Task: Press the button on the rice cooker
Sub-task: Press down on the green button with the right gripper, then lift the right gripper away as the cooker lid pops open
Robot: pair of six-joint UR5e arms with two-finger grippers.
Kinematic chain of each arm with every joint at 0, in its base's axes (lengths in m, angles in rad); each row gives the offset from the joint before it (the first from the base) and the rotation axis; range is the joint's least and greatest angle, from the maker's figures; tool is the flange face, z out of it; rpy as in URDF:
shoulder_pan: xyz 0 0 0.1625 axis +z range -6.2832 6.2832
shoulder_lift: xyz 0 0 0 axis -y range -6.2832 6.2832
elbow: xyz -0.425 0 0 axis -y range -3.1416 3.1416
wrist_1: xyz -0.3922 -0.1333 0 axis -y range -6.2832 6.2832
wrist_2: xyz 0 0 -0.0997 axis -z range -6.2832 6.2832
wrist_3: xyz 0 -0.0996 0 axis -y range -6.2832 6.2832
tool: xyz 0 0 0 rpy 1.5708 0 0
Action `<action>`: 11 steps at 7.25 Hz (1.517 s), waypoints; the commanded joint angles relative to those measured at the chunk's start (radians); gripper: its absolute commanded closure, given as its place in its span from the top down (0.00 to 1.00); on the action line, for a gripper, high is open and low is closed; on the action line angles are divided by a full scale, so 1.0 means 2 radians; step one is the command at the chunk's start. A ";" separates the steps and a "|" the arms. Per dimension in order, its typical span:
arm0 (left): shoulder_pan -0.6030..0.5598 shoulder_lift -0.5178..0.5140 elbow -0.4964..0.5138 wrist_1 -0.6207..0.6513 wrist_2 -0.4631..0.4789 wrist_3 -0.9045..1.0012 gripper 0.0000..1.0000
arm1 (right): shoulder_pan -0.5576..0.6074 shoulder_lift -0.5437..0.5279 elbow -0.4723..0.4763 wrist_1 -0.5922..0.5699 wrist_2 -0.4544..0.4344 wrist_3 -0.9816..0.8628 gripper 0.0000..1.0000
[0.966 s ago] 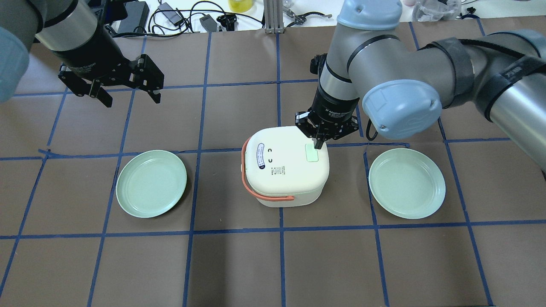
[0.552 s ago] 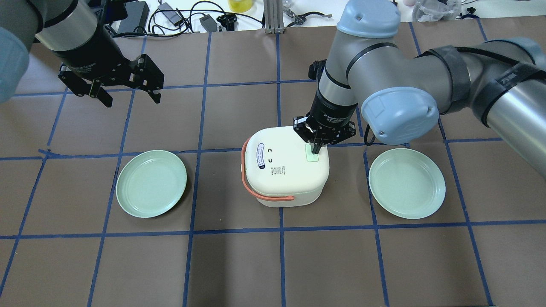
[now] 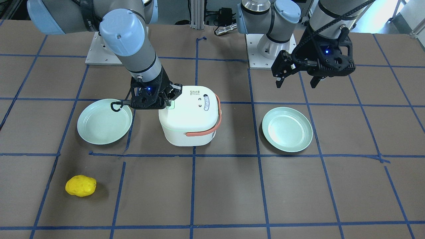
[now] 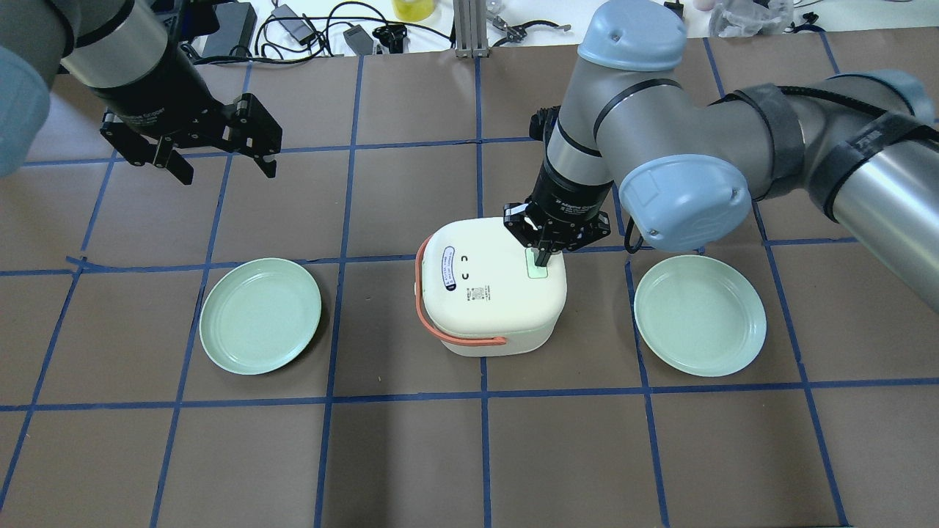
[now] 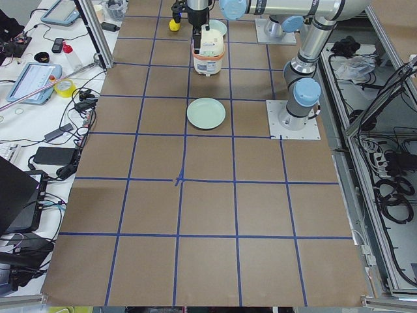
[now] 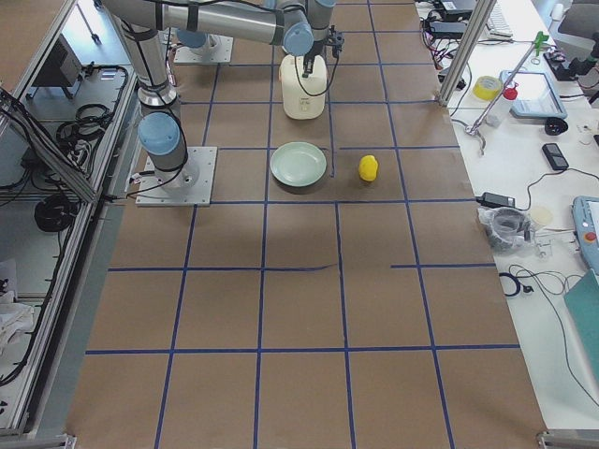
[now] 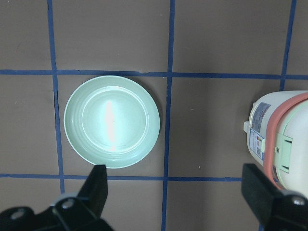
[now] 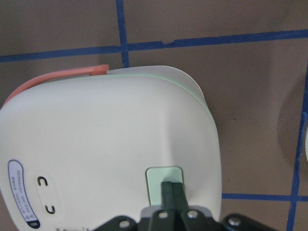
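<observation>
**Rice cooker button: handling and clearance findings**

The rice cooker (image 4: 488,293) stood upright in the middle stretch of the surface (image 4: 411,455), well away from every edge. It sat between two pale green plates.

The button (image 8: 153,185) was a small pale green rectangle on the lid top, at the side toward the robot's right. The right pincer (image 4: 541,258) was clenched on nothing. Its two fingers were pressed together into a single probe, and the tip sat on the button.

The shell looked like rigid, smooth plastic. In my judgement the cooker was light enough to slide or tip under an off-centre push, so force should go straight down. No grasp was needed. The orange handle (image 4: 422,308) lay folded against the opposite side, clear of the button.

The left-hand plate (image 4: 260,315) and right-hand plate (image 4: 700,315) each lay apart from the cooker and obstructed nothing. A yellow lumpy object (image 3: 80,186) lay toward the operators' edge on the robot's right, well apart.

The left pincer (image 4: 226,170) hung released with its jaws spread, high above the robot's left portion of the surface and well away from the cooker. Nothing stood in the way of the press.
</observation>
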 commanded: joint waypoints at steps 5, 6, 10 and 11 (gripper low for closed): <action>0.000 0.000 0.000 0.000 0.000 0.000 1.00 | 0.000 -0.003 -0.041 0.005 -0.008 0.035 0.84; 0.000 0.000 0.000 0.000 0.000 0.000 1.00 | -0.001 -0.003 -0.062 0.009 -0.011 0.070 1.00; 0.000 0.000 0.000 0.000 0.000 0.000 1.00 | -0.026 -0.004 -0.154 0.109 -0.065 0.057 1.00; 0.000 0.000 0.000 0.000 0.000 0.000 1.00 | -0.053 -0.004 -0.154 0.110 -0.064 0.016 1.00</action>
